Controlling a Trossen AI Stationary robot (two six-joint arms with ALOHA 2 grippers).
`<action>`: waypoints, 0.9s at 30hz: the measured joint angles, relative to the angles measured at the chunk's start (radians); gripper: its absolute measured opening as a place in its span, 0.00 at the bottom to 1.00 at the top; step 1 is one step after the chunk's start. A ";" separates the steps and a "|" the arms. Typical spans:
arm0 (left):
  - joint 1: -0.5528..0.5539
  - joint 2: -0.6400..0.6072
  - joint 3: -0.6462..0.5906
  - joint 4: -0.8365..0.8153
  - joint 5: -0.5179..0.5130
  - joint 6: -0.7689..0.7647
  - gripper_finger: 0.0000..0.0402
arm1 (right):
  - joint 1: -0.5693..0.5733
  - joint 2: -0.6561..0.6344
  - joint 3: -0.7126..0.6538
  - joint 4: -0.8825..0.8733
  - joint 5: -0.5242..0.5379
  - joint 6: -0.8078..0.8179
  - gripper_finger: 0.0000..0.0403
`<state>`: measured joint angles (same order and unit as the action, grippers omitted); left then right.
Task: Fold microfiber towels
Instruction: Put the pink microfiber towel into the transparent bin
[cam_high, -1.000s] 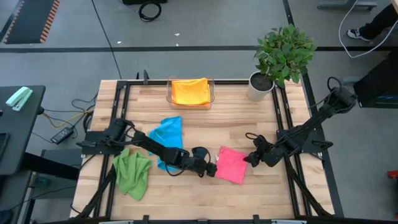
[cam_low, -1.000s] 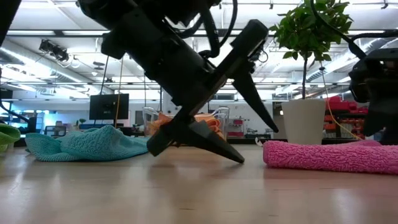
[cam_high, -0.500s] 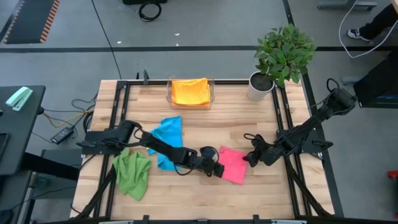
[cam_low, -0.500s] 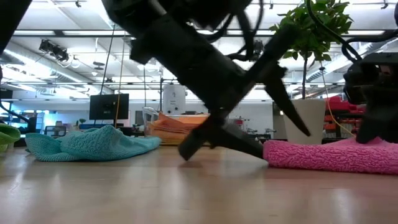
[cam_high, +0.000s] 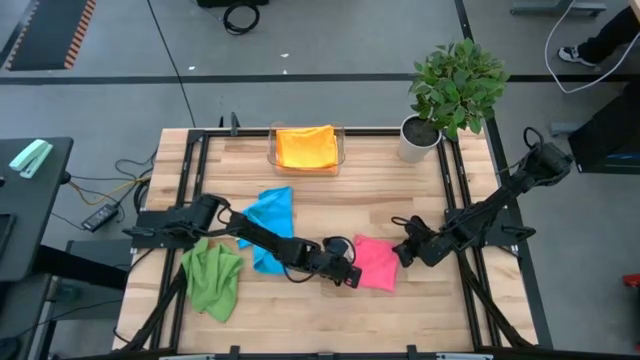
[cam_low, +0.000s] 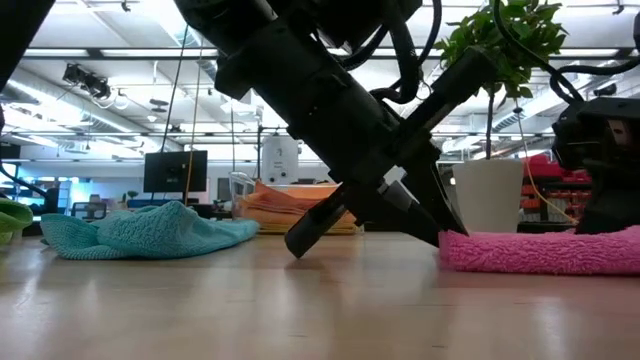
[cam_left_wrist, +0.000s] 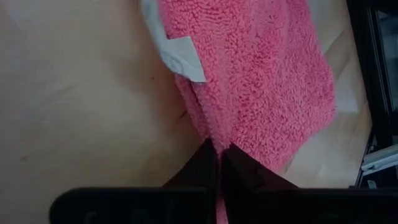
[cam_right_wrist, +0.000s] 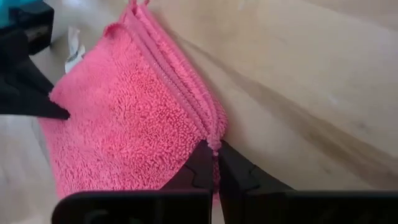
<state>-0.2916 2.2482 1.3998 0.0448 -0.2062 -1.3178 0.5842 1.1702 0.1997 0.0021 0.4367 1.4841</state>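
Observation:
A pink towel (cam_high: 376, 263) lies folded flat on the table, right of centre, with a white label (cam_left_wrist: 181, 55) at one edge. My left gripper (cam_high: 352, 278) is shut on its left edge, and my right gripper (cam_high: 399, 254) is shut on its right edge. A blue towel (cam_high: 270, 222) lies crumpled at the centre left. A green towel (cam_high: 212, 280) is bunched at the near left. An orange towel (cam_high: 305, 146) lies folded in a clear tray at the far edge. My left gripper pinches the pink towel's left edge (cam_left_wrist: 214, 132) between its two fingers, slanting down from the table's left. How many layers it has, I cannot tell. The towel lies on the table. My right gripper pinches the towel at a right-hand corner (cam_right_wrist: 215, 133), where several hemmed layers meet. Its fingers slant down from the table's right. The towel stays flat on the wood.
A potted plant (cam_high: 452, 90) stands at the far right corner. The clear tray (cam_high: 272, 150) sits at the middle of the far edge. Black rails (cam_high: 462, 215) run along both sides. Bare wood lies along the near edge and between the tray and the pink towel.
My left gripper has gone toward the table's right edge and slightly down, reached the pink towel's left edge and shut on it. The towel's left edge has been pushed a little to the right. My right arm has stayed at the towel's right edge.

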 joint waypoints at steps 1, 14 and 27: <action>0.000 0.000 0.000 0.000 -0.001 0.000 0.04 | 0.000 0.000 0.000 0.001 0.011 -0.004 0.03; 0.056 -0.148 -0.007 -0.110 -0.012 0.153 0.02 | -0.078 -0.049 0.190 -0.019 0.066 -0.310 0.02; 0.212 -0.505 -0.006 -0.574 -0.033 0.375 0.02 | -0.544 -0.077 0.547 -0.146 -0.160 -0.846 0.02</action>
<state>-0.0794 1.7436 1.3941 -0.5290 -0.2395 -0.9424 0.0400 1.0929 0.7467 -0.1444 0.2771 0.6381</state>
